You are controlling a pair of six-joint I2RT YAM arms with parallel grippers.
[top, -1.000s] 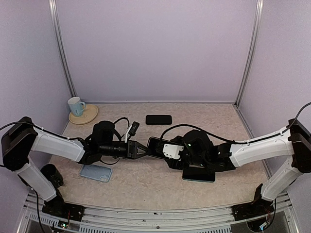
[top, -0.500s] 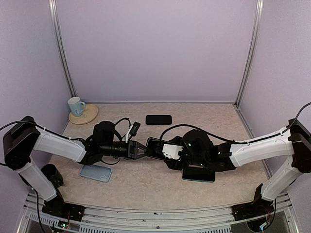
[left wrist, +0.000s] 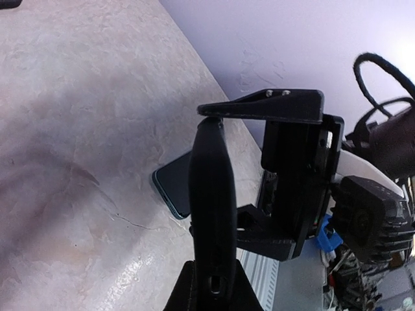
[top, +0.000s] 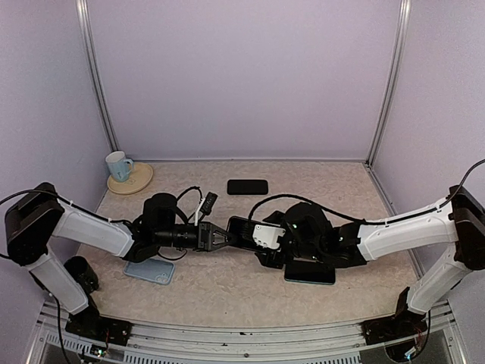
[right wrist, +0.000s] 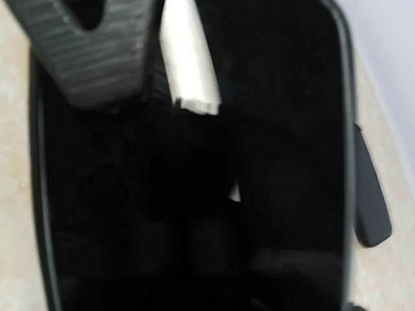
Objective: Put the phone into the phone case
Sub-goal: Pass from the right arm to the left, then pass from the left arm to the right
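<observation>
**TABLE STOCK: ONE BLACK SLAB BETWEEN TWO GRIPPERS**

Clock bearings taken from the table centre in the top view, 12 o'clock at the back wall.

1. Black slim rectangular slab (top: 239,226): at the centre, long axis running 9 to 3 o'clock, between the two grippers. Seen edge-on in the left wrist view; fills the blurred right wrist view as a dark panel with a raised rim. Phone or case: cannot tell.

2. Left gripper (top: 222,236): reaching in from 9 o'clock. Fingers pinched tight on the slab's 9 o'clock end.

3. Right gripper (top: 262,236): reaching in from 3 o'clock, at the slab's 3 o'clock end. Jaws spread wide, one fingertip meeting the slab's far end in the left wrist view. Firm hold or loose straddle: cannot tell.

4. Pale blue flat phone case (top: 149,270): lying at 8 o'clock, partly hidden under the left arm.

5. Dark phone with a teal rim (top: 311,273): flat at 4 o'clock, partly hidden under the right arm.

6. Black rectangular phone (top: 248,186): flat at 12 o'clock, well apart from both grippers.

7. Pale blue and white mug (top: 117,163): upright on a round tan coaster (top: 138,182), at 10 o'clock near the back left corner.

8. Beige marbled tabletop (top: 227,292): bearing items 4 to 7.
</observation>
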